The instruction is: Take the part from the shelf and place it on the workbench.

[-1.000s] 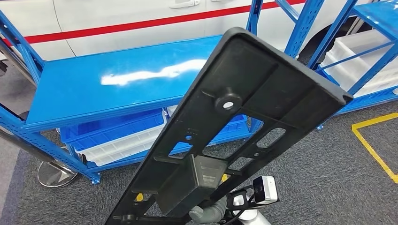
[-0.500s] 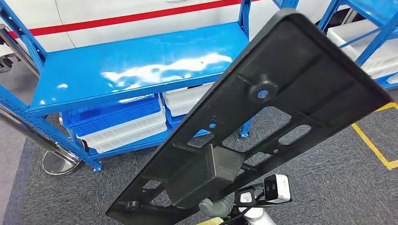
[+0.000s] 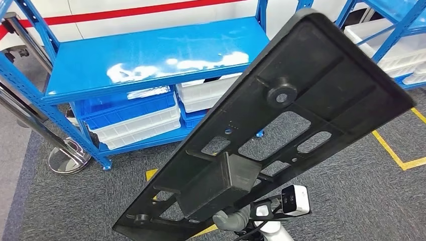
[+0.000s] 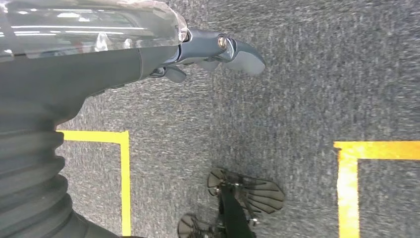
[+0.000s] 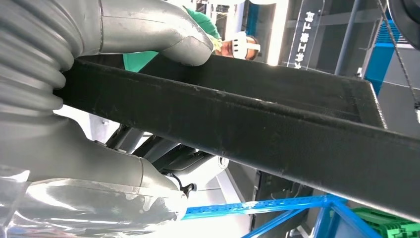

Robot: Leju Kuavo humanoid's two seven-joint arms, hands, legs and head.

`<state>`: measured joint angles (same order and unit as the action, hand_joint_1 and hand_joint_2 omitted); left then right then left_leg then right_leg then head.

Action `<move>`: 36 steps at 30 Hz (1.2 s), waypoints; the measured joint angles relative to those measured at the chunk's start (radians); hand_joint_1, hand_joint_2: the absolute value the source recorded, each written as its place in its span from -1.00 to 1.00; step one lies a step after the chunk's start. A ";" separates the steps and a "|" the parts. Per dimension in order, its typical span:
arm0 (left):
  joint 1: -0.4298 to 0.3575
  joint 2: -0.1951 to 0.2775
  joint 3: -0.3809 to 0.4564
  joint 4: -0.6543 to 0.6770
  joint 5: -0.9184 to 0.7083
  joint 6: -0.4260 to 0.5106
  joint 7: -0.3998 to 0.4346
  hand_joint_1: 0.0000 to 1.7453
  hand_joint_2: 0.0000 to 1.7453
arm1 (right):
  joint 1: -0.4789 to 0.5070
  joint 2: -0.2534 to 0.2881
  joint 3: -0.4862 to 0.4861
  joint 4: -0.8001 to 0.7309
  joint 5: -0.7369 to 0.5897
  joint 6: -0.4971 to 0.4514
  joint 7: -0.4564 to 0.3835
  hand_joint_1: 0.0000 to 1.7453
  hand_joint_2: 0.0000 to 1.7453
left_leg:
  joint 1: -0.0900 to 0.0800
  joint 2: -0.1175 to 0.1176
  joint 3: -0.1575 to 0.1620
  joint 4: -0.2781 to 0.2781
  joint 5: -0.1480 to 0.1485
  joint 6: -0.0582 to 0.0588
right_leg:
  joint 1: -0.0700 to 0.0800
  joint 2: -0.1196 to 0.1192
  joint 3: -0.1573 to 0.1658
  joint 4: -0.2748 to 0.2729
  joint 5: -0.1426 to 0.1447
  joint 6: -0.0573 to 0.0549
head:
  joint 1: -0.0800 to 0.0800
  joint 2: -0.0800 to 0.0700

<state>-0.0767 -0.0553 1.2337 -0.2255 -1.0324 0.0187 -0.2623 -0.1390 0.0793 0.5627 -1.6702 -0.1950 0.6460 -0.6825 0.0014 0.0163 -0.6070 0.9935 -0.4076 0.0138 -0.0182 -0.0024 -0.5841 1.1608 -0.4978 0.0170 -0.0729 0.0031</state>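
Observation:
The part [image 3: 281,125] is a long flat black plastic panel with cut-outs, a round boss and a boxy block on its underside. It slants up across the head view, raised in front of the blue shelf [image 3: 150,55] and clear of it. My right hand [image 3: 230,221] grips its lower end from beneath. In the right wrist view the grey thumb [image 5: 148,34] presses on the part's edge [image 5: 277,129] and the right hand [image 5: 59,148] wraps under it. My left hand [image 4: 208,49] hangs over grey carpet, holding nothing, one dark finger stretched out.
Blue and white bins [image 3: 130,120] sit on the shelf's lower level, more white bins [image 3: 397,50] on a rack to the right. A chrome post base [image 3: 68,158] stands at the shelf's left. Yellow tape [image 3: 392,150] marks the carpet. A person [image 5: 237,44] stands beyond the part.
The whole picture has shifted, so the camera has moved: the shelf now looks a little farther off. The part stays in my right hand, its upper end further right in the picture.

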 joint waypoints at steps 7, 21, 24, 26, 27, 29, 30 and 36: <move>0.005 0.006 0.000 0.000 -0.007 0.005 -0.012 -1.00 1.00 | 0.008 0.006 0.001 0.003 0.027 -0.002 0.000 0.94 1.00 | 0.005 -0.005 -0.048 0.040 -0.004 -0.040 | 0.007 -0.004 0.058 -0.155 0.004 -0.046 | 0.000 0.000; 0.007 0.037 0.000 -0.005 -0.025 -0.002 -0.043 -1.00 1.00 | 0.027 0.037 0.001 -0.025 0.038 0.032 0.000 0.94 1.00 | 0.010 -0.017 0.119 -0.014 -0.083 -0.034 | 0.005 -0.007 -0.052 -0.144 0.106 -0.012 | 0.000 0.000; 0.003 0.046 0.000 -0.005 -0.034 -0.005 -0.041 -1.00 1.00 | 0.032 0.040 -0.006 -0.039 0.042 0.021 0.000 0.94 1.00 | 0.013 -0.010 0.093 -0.018 -0.056 -0.006 | 0.004 -0.001 -0.084 -0.056 0.012 -0.003 | 0.000 0.000; 0.002 0.050 -0.001 -0.005 -0.036 -0.006 -0.040 -1.00 1.00 | 0.035 0.040 -0.009 -0.043 0.044 0.017 0.000 0.94 1.00 | 0.007 -0.008 0.066 -0.013 -0.038 0.002 | 0.004 0.000 -0.119 0.076 -0.079 -0.002 | 0.000 0.000; 0.002 0.052 -0.001 -0.006 -0.036 -0.006 -0.040 -1.00 1.00 | 0.037 0.040 -0.011 -0.044 0.044 0.016 0.000 0.94 1.00 | 0.004 -0.007 0.051 -0.010 -0.030 0.003 | 0.005 0.000 -0.127 0.129 -0.098 -0.003 | 0.000 0.000; 0.002 0.053 -0.001 -0.006 -0.040 -0.007 -0.040 -1.00 1.00 | 0.040 0.040 -0.013 -0.044 0.044 0.016 0.000 0.94 1.00 | -0.002 -0.006 0.021 -0.001 -0.017 0.004 | 0.006 0.000 -0.100 0.146 -0.072 -0.008 | 0.000 0.000; 0.002 0.054 -0.002 -0.006 -0.045 -0.007 -0.039 -1.00 1.00 | 0.040 0.040 -0.014 -0.045 0.044 0.015 0.000 0.94 1.00 | -0.005 -0.006 0.008 0.004 -0.011 0.003 | 0.007 0.000 -0.061 0.104 -0.041 -0.014 | 0.000 0.000; 0.002 0.051 -0.031 -0.005 -0.099 -0.008 -0.005 -1.00 1.00 | 0.041 0.046 -0.017 -0.053 0.057 -0.006 0.000 0.94 1.00 | -0.005 -0.006 -0.017 0.009 0.028 -0.022 | 0.026 -0.002 0.110 -0.165 -0.038 -0.050 | 0.000 0.000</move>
<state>-0.0746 -0.0046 1.2032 -0.2309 -1.1314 0.0109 -0.2675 -0.0979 0.1257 0.5461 -1.7235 -0.1380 0.6397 -0.6825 -0.0032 0.0104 -0.6243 1.0021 -0.3794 -0.0086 0.0079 -0.0041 -0.4742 0.9962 -0.5355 -0.0330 -0.0731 0.0031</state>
